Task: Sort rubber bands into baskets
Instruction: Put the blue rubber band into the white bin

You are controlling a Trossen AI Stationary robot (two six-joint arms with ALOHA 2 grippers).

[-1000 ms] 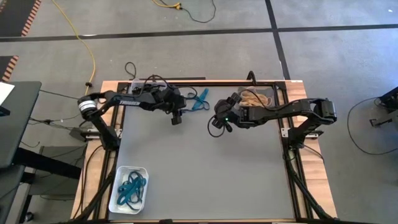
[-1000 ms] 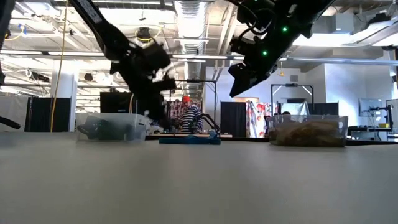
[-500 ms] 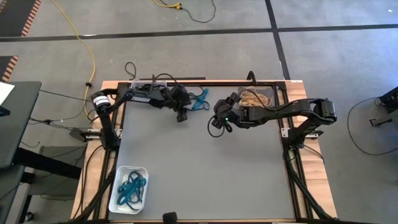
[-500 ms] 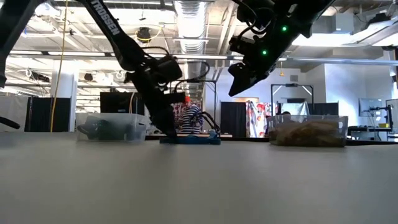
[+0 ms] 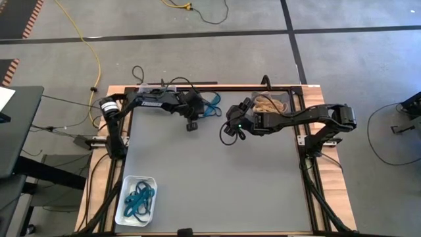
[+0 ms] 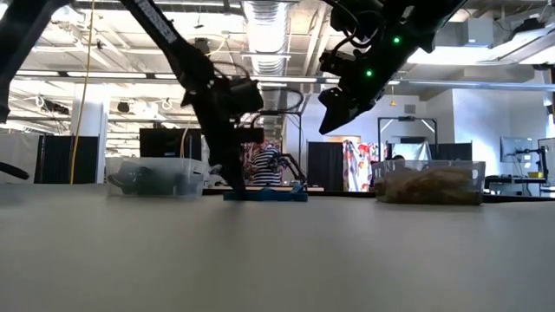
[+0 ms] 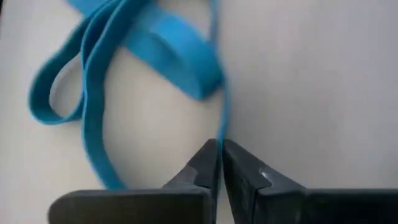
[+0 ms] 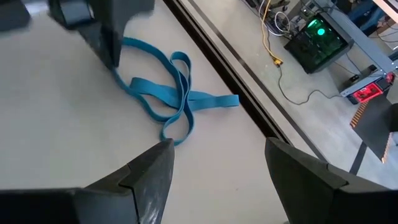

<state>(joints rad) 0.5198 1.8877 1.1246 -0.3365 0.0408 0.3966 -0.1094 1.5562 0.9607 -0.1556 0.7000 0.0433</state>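
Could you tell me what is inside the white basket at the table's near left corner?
The white basket holds a tangle of teal-blue rubber bands. Where the loops overlap, whatever lies beneath them cannot be seen.

grey floor [image 5: 197, 66] with black tape lines [image 5: 197, 34]

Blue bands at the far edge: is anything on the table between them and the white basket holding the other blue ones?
Nothing visible. The left gripper is shut on a strand of the blue bands; bare table lies between there and the white basket at the near left corner.
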